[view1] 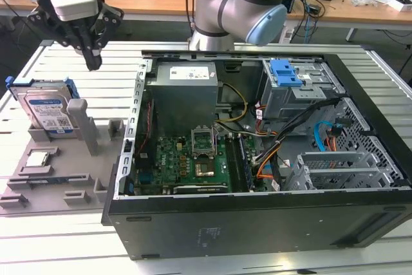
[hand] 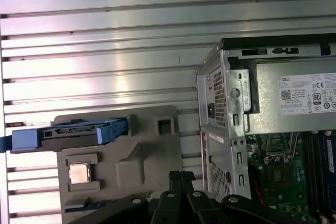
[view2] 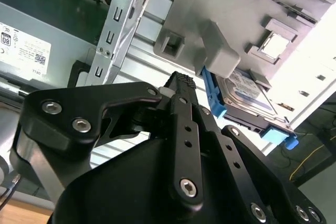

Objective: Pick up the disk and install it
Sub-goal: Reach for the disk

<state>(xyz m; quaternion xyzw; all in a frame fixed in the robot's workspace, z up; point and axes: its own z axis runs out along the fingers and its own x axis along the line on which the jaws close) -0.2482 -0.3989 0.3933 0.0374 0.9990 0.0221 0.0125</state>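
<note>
The disk [view1: 45, 111] stands on its edge in a slot at a corner of the grey holder [view1: 38, 178], on the exterior view's left, well apart from the open computer case [view1: 257, 223]. It is nearly upright, with the label face sideways. Its long axis seems to run along the holder's edge, toward the case. The gripper [view1: 93, 62] hangs above, jaws nearly together and holding nothing. Going down like this, it could hit the disk's top edge or catch the 1 grey post [view1: 80, 120] just beside.
</note>
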